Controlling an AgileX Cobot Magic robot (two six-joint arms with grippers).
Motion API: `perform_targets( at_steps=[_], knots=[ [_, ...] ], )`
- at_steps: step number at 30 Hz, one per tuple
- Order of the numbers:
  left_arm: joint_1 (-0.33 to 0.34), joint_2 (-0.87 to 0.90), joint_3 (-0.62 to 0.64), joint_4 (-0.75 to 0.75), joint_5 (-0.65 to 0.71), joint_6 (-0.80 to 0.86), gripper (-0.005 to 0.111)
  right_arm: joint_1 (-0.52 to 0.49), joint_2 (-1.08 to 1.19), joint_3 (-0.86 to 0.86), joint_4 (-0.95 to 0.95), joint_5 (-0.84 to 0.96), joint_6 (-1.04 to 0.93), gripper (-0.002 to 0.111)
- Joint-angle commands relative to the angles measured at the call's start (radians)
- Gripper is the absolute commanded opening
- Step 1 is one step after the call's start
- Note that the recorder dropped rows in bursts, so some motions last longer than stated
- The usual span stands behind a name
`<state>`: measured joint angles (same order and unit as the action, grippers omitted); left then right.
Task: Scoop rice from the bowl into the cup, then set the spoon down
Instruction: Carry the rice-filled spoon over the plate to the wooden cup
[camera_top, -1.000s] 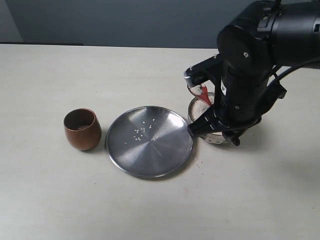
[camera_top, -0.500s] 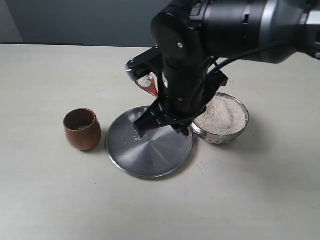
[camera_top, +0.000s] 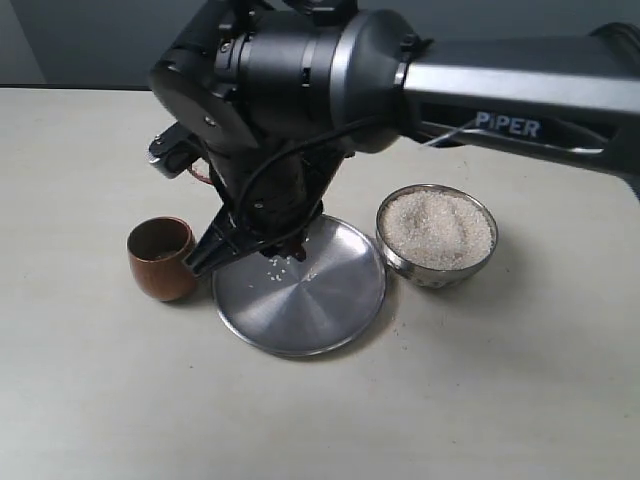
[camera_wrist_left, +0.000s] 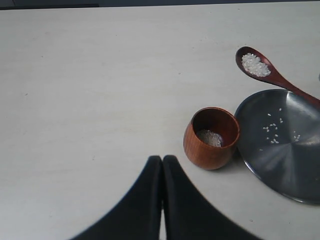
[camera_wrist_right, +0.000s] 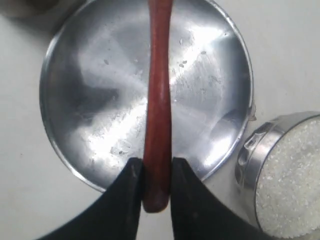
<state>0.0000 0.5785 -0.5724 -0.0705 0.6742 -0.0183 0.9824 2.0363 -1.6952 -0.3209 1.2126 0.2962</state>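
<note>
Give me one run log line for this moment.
right fingers: shut on spoon | spoon: loaded with rice, near cup, not yet tipped | cup: little rice inside | left fingers: shut, empty | bowl: full

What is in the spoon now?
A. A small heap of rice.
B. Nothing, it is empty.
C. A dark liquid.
A: in the left wrist view, white rice lies in the round end of the spoon, whose handle the right gripper holds.
</note>
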Motion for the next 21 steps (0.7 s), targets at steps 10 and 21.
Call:
perform_targets(
  at_steps=[10,21],
  knots=[
    [-0.004,0.003,-0.007,0.005,-0.011,0.0,0.0,0.067,0.089,-0.066,-0.118,0.008,-0.015,-0.001],
    [-0.004,0.003,-0.007,0.005,-0.012,0.0,0.0,0.113,0.138,-0.067,-0.185,0.008,-0.02,-0.001]
  ],
)
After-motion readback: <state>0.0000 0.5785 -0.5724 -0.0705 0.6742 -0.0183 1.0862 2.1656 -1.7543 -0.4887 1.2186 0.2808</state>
